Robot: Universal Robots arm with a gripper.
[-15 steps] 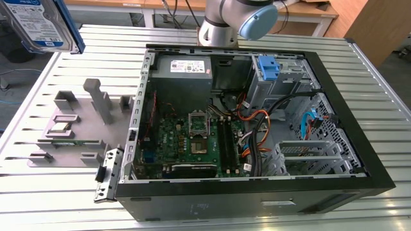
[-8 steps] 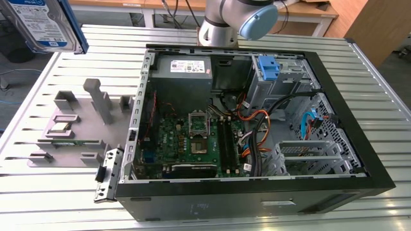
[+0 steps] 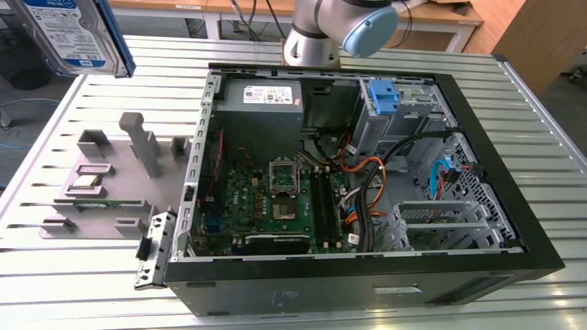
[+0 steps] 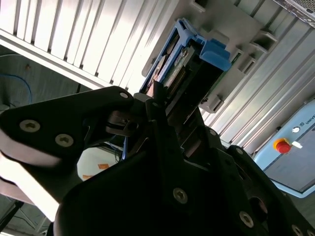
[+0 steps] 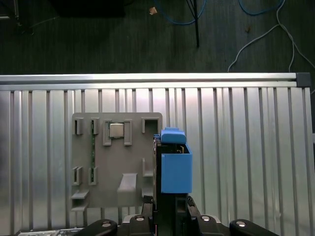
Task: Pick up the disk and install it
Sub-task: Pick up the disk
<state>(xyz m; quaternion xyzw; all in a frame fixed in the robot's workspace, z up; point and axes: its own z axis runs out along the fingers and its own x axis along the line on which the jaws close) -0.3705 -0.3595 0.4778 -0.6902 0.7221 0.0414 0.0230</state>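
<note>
The black gripper [image 5: 171, 206] pinched the flat silver-black disk [image 3: 73, 31] by its blue plastic carrier [image 5: 176, 172] — held high, seemingly to clear the grey slotted tray [image 5: 115, 152] posts

A ribbed silver table [image 3: 550, 137] stands on a dark floor [image 5: 98, 39] strewn with blue cables [image 5: 256, 13], with wooden desks [image 3: 440, 17] at twelve o'clock in the exterior view and a wooden cabinet [image 3: 541, 41] at two

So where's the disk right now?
The disk is in the air at the exterior view's top left, clamped by the gripper, over the edge of the grey parts holder.
</note>
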